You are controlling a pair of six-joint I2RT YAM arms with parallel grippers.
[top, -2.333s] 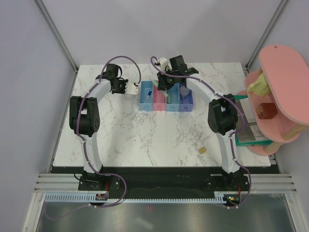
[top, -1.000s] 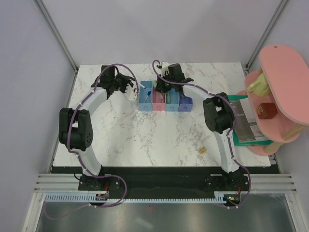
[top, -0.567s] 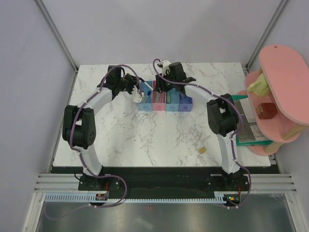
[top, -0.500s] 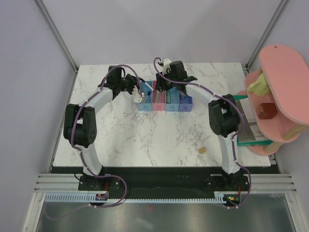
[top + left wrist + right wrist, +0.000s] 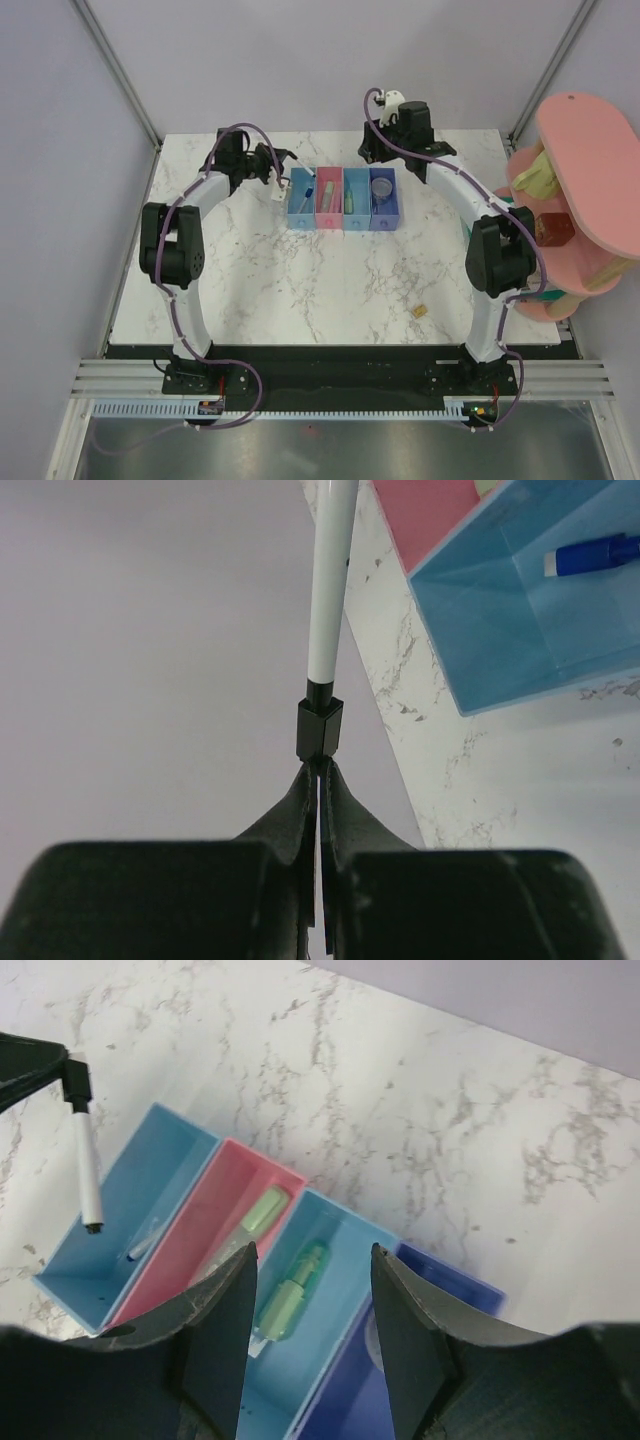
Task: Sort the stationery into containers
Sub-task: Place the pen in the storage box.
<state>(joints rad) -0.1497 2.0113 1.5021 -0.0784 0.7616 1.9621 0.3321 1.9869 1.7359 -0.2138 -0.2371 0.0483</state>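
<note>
I get bright, even light from overhead. The tabletop (image 5: 300,290) reads clean white with no glare, and the shadows are soft and short, close under the arms and beside the bins (image 5: 345,200). The top view is sharp, though the posts (image 5: 120,70) lean outward near the corners. In the wrist views, the left hand (image 5: 318,770) and right hand (image 5: 314,1255) are dark and slightly blurred, while the pen (image 5: 330,580) and the bins beyond stay crisp.

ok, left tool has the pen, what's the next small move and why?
Probably nudge the left tool toward the end light blue bin, then open. It is shut on the pen, whose tip hangs by that bin's outer wall; the blue-tipped marker already lies inside.
</note>
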